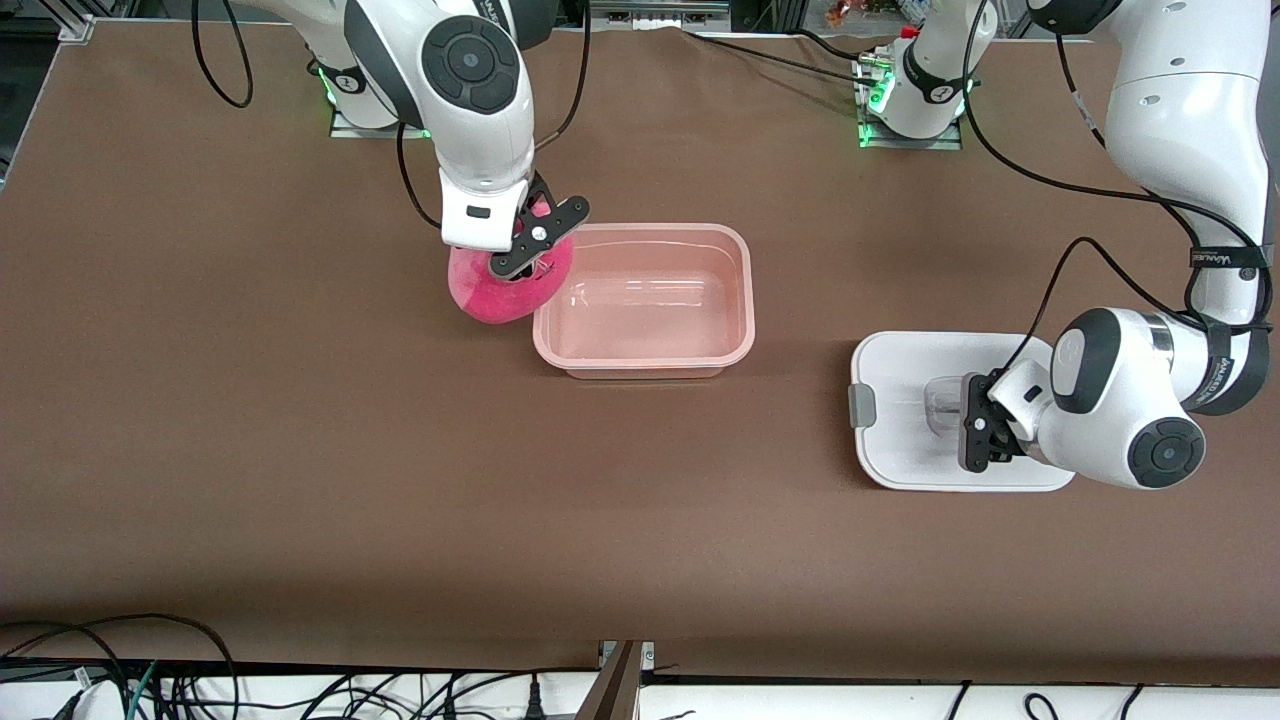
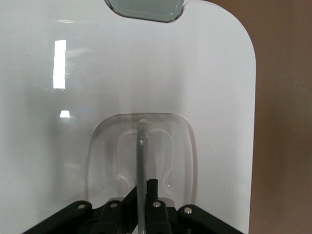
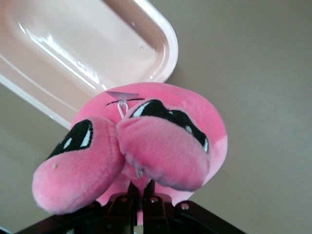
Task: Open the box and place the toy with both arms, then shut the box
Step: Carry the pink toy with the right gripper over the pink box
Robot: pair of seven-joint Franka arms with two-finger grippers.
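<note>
We find the translucent pink rounded-rectangular plastic tub point(image 1: 645, 300) open. The right gripper point(image 1: 536, 250), clamped on the small bright pink plush toy point(image 1: 500, 288), hangs over the tub's rim toward the right arm's end. The white lid point(image 1: 905, 440) lies well apart from the tub, toward the left arm's end; the left gripper point(image 1: 962, 420) is closed on its clear centre handle point(image 2: 142, 151).

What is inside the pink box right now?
Nothing: the box shows only its bare glossy floor. The toy hangs in the right gripper over its rim, hiding that corner.

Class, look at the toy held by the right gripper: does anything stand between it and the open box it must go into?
Nothing visible does. The right gripper holds the toy beside the box, whose inside shows nothing. The lid lies apart, under the left gripper.
</note>
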